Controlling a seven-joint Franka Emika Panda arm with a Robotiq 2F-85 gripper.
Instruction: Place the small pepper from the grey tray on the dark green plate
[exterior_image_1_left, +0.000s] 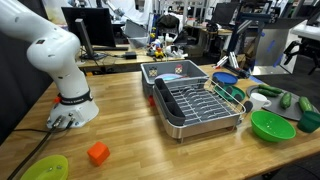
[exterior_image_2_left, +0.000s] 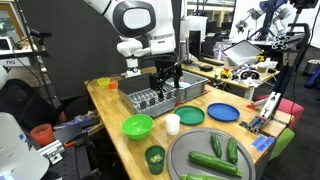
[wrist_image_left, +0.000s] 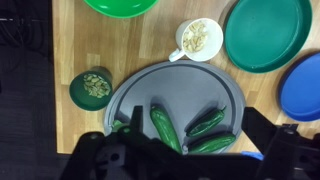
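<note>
The grey tray (wrist_image_left: 130, 85) holds several green peppers. The small pepper (wrist_image_left: 205, 122) lies in its right half, between a long pepper (wrist_image_left: 163, 128) and another (wrist_image_left: 212, 143). The tray shows in both exterior views (exterior_image_2_left: 190, 150) (exterior_image_1_left: 297, 112). The dark green plate (wrist_image_left: 265, 35) lies empty beyond the tray, next to a blue plate (wrist_image_left: 305, 85); it also shows in an exterior view (exterior_image_2_left: 190, 116). My gripper (wrist_image_left: 190, 150) (exterior_image_2_left: 165, 78) is open and empty, its dark fingers framing the tray's near edge. In an exterior view it hangs above the dish rack.
A bright green bowl (exterior_image_2_left: 137, 126), a white cup (wrist_image_left: 200, 38) and a small dark green cup of seeds (wrist_image_left: 92, 88) stand around the tray. The wire dish rack (exterior_image_1_left: 195, 105) and a dark grey tub (exterior_image_1_left: 170, 72) are mid-table. An orange block (exterior_image_1_left: 97, 153) lies near the front.
</note>
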